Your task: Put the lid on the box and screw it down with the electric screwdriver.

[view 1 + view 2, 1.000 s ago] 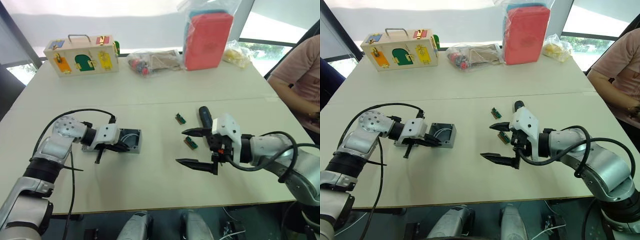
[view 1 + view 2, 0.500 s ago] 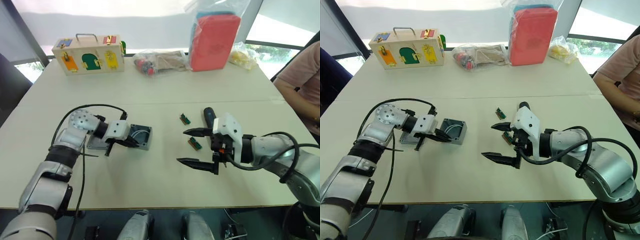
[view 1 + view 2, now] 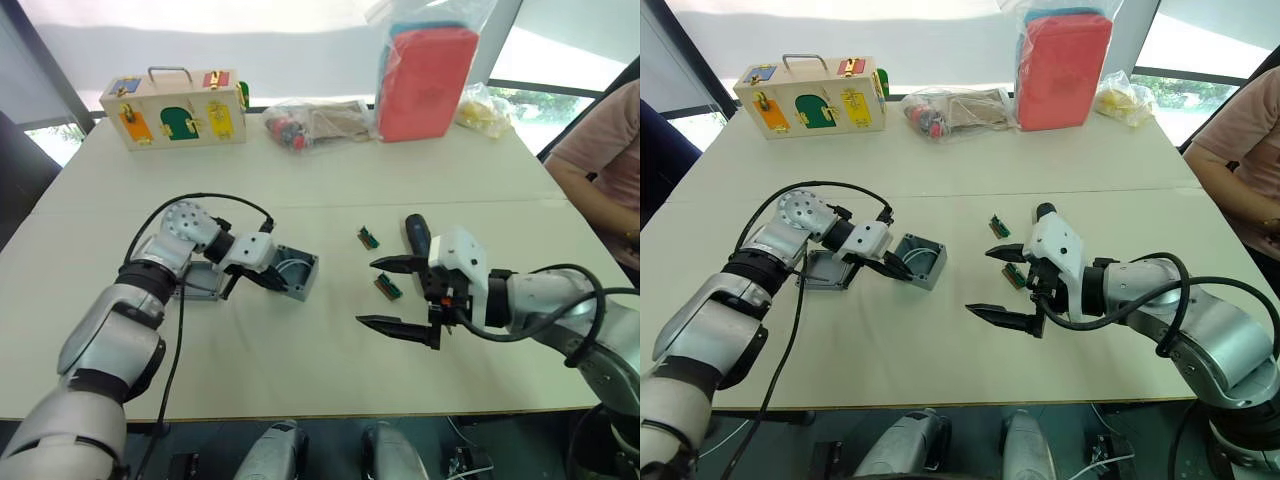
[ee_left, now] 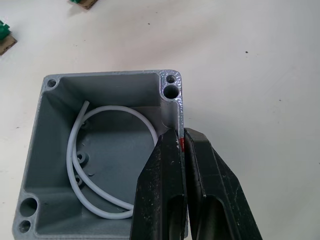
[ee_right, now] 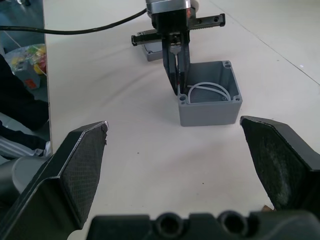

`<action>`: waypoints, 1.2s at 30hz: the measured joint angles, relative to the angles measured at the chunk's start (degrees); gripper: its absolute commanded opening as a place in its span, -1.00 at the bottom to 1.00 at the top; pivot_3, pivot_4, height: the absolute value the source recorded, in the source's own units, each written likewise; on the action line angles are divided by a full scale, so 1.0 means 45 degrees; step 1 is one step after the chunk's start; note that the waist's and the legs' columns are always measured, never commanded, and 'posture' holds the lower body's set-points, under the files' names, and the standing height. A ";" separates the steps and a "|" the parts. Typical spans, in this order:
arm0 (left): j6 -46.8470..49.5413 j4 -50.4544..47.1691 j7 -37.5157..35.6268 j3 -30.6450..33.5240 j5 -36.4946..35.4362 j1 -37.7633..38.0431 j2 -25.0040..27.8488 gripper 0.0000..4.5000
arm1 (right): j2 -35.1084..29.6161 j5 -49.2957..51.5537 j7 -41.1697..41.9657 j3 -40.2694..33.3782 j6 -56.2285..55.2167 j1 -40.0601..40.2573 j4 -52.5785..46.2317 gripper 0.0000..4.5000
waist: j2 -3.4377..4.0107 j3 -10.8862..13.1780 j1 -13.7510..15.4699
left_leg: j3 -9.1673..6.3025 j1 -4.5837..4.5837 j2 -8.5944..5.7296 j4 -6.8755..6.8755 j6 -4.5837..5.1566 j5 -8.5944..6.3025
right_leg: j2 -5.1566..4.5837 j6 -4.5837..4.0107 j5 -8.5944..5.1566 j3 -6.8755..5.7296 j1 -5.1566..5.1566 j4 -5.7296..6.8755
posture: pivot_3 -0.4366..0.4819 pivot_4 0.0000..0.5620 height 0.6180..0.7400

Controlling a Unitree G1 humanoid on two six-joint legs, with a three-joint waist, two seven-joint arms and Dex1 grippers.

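- The box (image 4: 105, 150), open side up with white wire coiled inside, now sits further toward the middle of the surface (image 3: 330, 170) than half a second ago; the left claw (image 4: 182, 142) has dragged it off to the robot's right.
- Left claw: narrow, pinched on one wall of the box, one finger inside and one outside, right at the small red mark.
- The lid (image 3: 826, 270) lies flat just behind the left claw, toward the surface's left edge. A second ago box and lid lay close together; now they are apart (the lid looks to have stayed put).
- Right claw (image 3: 400, 296): spread wide, holding nothing, hovering above the near right part of the surface, unchanged over the last second.
- The electric screwdriver (image 3: 414, 232) lies just behind the right claw, beside two green connector pieces (image 3: 366, 238).
- Judgement: the box is being positioned within both arms' reach. Lid not yet on, screwdriver untouched.
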 measured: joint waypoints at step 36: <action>0.1184 -0.1578 -0.0001 -0.3195 -0.2447 -0.0696 0.1168 0.73 | -0.0130 0.0014 -0.0148 -0.0225 0.0019 0.0217 -0.0213 1.00 | -0.0031 0.0018 -0.0347 | -0.0002 -0.0043 0.0009 -0.0001 0.0002 -0.0001 | 0.0007 0.0002 -0.0001 0.0012 -0.0052 0.0002 | -0.05 -0.47 1.00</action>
